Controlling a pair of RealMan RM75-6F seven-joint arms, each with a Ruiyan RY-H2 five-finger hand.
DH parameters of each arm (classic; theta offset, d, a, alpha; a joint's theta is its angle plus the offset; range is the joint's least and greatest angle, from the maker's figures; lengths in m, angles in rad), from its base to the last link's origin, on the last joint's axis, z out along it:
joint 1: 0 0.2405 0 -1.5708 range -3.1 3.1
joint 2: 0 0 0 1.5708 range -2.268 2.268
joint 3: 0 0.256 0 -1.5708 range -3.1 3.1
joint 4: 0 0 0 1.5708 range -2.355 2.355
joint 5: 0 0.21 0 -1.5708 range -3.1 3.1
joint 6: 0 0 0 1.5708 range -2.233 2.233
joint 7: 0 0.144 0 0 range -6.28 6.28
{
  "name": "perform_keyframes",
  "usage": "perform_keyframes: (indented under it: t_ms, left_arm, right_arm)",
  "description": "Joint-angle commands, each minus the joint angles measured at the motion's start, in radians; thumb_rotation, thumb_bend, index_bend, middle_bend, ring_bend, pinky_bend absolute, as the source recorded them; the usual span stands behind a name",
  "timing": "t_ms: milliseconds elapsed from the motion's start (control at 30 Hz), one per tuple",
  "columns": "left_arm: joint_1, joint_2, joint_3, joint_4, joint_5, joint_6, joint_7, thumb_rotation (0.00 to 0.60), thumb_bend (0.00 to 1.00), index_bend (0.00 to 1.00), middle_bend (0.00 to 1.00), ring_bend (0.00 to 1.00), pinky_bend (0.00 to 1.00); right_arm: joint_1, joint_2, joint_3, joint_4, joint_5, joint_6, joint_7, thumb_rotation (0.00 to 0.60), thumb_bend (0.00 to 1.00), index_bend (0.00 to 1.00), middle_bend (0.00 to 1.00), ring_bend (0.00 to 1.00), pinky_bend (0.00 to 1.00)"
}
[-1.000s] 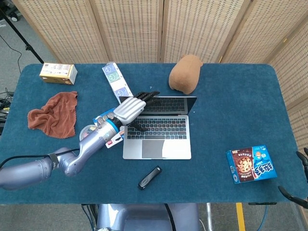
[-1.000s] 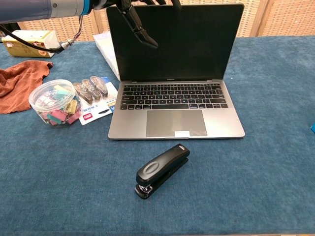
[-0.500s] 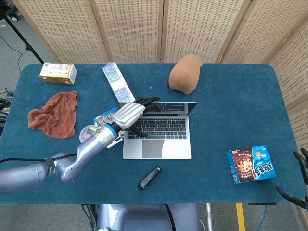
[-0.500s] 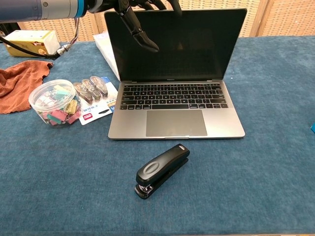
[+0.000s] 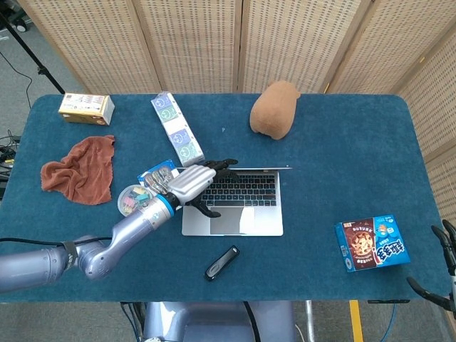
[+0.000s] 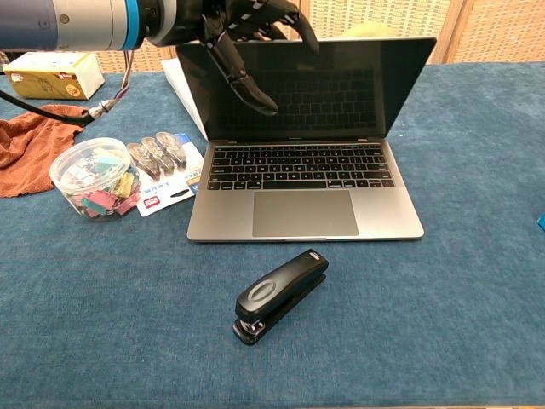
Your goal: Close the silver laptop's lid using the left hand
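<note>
The blue felt-covered counter (image 5: pixel 335 142) carries all items. Near its centre sits the silver laptop (image 6: pixel 305 215), base flat, keyboard and trackpad facing the robot. Its lid (image 6: pixel 324 89) is partly lowered, tilted forward over the keys; the dark screen reflects the keyboard. In the head view the lid shows only as a thin edge above the key rows.

The left hand (image 5: pixel 192 182), silver-backed with black fingers (image 6: pixel 247 85), rests over the lid's upper left corner, fingers draped across the top edge and down the screen face, spread and grasping nothing. The right hand (image 5: pixel 442 274) shows only as dark fingertips at the counter's right edge; whether it is apart or together cannot be told.

A brown plush lump (image 5: pixel 274 109) lies behind the laptop. A rust-coloured cloth (image 5: pixel 80 169) lies far left. A blue snack box (image 5: pixel 372 244) lies right. A clear round tub of coloured clips (image 6: pixel 89 177) stands left of the laptop. A black stapler (image 6: pixel 279 295) lies in front of it.
</note>
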Motion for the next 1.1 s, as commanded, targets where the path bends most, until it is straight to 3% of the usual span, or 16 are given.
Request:
perform_keyframes:
  t_ms: [33, 367, 567, 1100]
  left_arm:
    - [0.002, 0.007, 0.003, -0.015, -0.006, -0.016, -0.015, 0.600, 0.09, 0.29, 0.11, 0.14, 0.13]
    - [0.025, 0.020, 0.008, -0.046, 0.005, -0.099, -0.133, 0.600, 0.09, 0.29, 0.11, 0.14, 0.13]
    - [0.031, -0.007, 0.034, -0.049, 0.034, -0.097, -0.128, 0.600, 0.09, 0.29, 0.11, 0.14, 0.13]
    - [0.014, -0.074, 0.093, -0.046, 0.004, -0.082, -0.055, 0.600, 0.09, 0.29, 0.12, 0.14, 0.13]
  right_arm:
    - [-0.006, 0.005, -0.002, -0.008, -0.010, 0.014, -0.007, 0.600, 0.18, 0.00, 0.00, 0.00, 0.06]
    - [-0.063, 0.048, -0.011, -0.055, -0.071, 0.137, -0.026, 0.600, 0.18, 0.00, 0.00, 0.00, 0.06]
    - [-0.085, 0.058, -0.017, -0.067, -0.113, 0.192, -0.028, 0.600, 0.18, 0.00, 0.00, 0.00, 0.06]
    - [-0.092, 0.062, -0.013, -0.067, -0.109, 0.201, -0.014, 0.600, 0.18, 0.00, 0.00, 0.00, 0.06]
